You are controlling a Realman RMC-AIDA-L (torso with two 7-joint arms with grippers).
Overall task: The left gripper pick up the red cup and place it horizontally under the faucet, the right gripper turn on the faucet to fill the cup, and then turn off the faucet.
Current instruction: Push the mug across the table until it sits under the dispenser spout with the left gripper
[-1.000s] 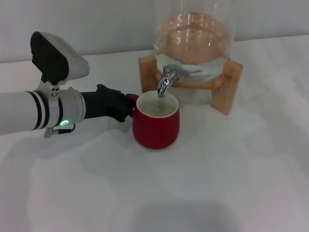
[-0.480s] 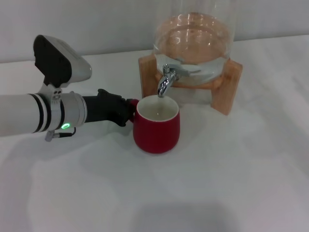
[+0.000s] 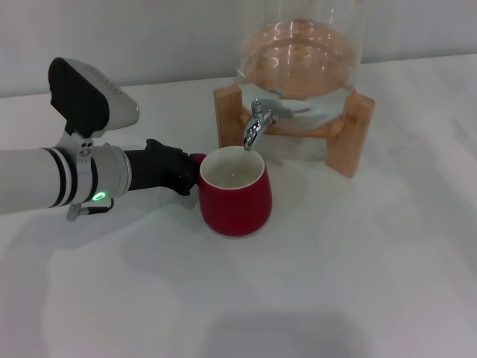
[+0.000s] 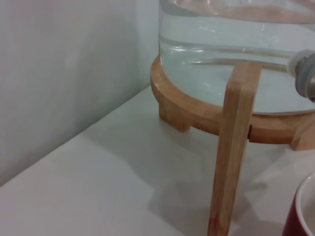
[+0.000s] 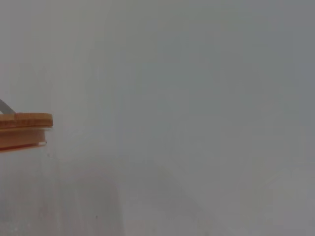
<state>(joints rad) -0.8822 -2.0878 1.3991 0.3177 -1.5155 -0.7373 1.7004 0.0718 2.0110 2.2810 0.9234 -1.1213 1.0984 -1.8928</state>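
Note:
The red cup (image 3: 237,200) stands on the white table with its open mouth just below the spout of the faucet (image 3: 255,127), leaning slightly toward my left arm. My left gripper (image 3: 194,170) reaches in from the left and is shut on the cup's small handle at its left side. In the left wrist view only a sliver of the red cup (image 4: 301,214) shows, with a bit of the faucet (image 4: 307,73) at the picture's edge. The right gripper is out of view.
The clear glass jar (image 3: 298,63) holds water and rests on a wooden stand (image 3: 346,138) behind the cup. A stand leg (image 4: 230,147) is close to my left wrist. The right wrist view shows only a wooden lid edge (image 5: 24,125) against a grey wall.
The cup and my left gripper have shifted a little to the left, and the cup now leans slightly; the spout sits over the cup's right rim instead of its middle.

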